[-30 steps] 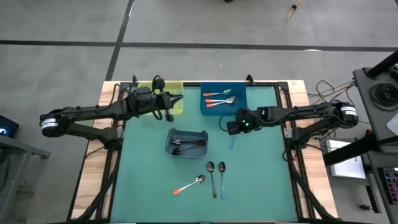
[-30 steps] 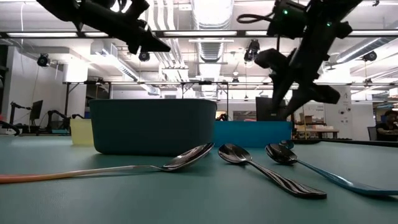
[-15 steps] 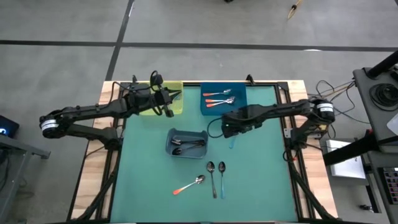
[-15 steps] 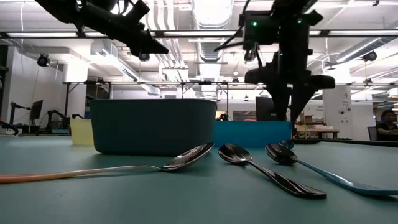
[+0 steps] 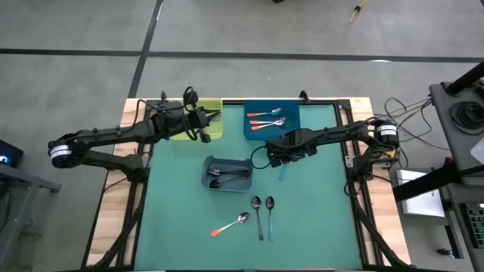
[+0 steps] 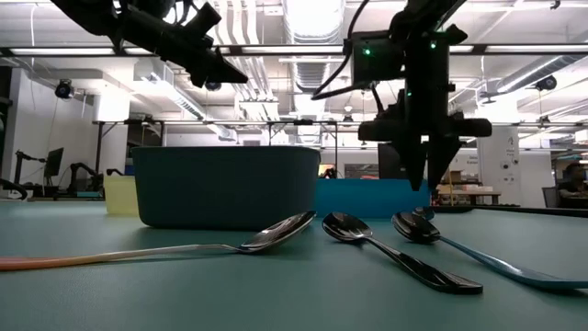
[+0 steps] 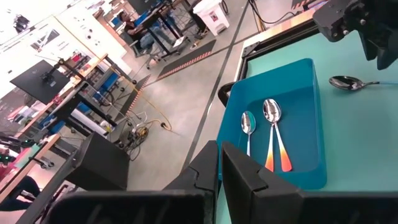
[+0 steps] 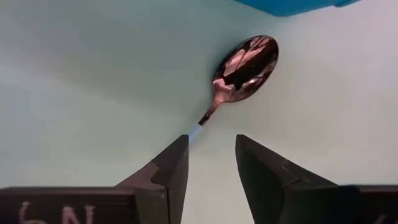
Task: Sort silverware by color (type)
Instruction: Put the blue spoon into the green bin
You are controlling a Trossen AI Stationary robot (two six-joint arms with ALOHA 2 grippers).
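Two grippers | right gripper (image 8: 211, 165) spread over light-blue-handled spoon (image 8: 239, 71) | left gripper (image 7: 219, 163) pressed together

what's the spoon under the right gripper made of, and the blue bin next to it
The spoon has a polished metal bowl, going by its mirror-like reflections, and what shows of the handle is light blue, probably coated or plastic. The blue bin looks like smooth matte plastic, with even colour and rounded moulded walls.

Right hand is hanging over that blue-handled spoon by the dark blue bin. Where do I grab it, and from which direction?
Grip the blue-handled spoon on its thin handle just behind the bowl, coming straight down from above. It lies flat on the green mat, so the narrow handle fits between the open right hand, whose fingers are still above it; the wide, rounded bowl would likely slip.
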